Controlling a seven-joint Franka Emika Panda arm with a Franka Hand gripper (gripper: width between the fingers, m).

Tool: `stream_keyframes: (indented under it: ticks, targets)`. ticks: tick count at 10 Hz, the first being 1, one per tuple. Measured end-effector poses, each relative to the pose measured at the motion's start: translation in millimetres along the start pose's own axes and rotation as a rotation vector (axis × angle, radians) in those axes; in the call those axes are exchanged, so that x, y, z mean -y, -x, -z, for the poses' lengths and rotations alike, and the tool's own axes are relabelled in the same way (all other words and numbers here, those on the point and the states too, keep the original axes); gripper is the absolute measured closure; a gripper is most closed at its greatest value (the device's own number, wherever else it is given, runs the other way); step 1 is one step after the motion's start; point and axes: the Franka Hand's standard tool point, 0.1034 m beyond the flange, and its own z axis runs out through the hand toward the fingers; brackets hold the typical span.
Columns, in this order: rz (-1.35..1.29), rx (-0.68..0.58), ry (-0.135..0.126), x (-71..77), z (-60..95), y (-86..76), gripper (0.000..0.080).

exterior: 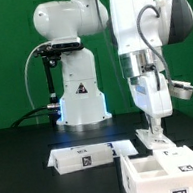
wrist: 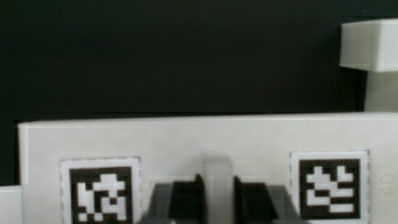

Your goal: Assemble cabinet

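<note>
At the lower right of the exterior view, on the black table, the cabinet is sitting with compartments facing up. Directly above its far wall the gripper is pointing down, fingers pressing together, their tips lying between two marker tags.

On the bench, the cabinet box sits at the front, toward the exterior view's right. A flat tagged part lies on the bench to the exterior view's left of the box, apart from it. The fingers reach down at the box's rear edge. In the wrist view, one tag lies on each side of them. The arm's base stands well behind the box.
</note>
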Motion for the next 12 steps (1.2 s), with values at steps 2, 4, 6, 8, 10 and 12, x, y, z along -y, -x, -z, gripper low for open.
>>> stream_keyframes:
  ticks: [2, 4, 6, 8, 10, 12]
  targets:
    - [0.056, 0.009, -0.007, 2.4, 1.6, -7.6, 0.0735]
    - [0.086, 0.032, -0.018, 4.6, 2.7, -19.1, 0.0735]
    - [0.113, 0.107, -0.030, 6.5, 4.0, -42.1, 0.0735]
    - [0.141, 0.207, -0.028, 5.4, 3.7, -54.3, 0.0735]
    - [0.113, 0.261, -0.023, 5.3, 4.0, -63.6, 0.0735]
    - [0.118, 0.257, -0.019, 5.6, 3.9, -59.9, 0.0735]
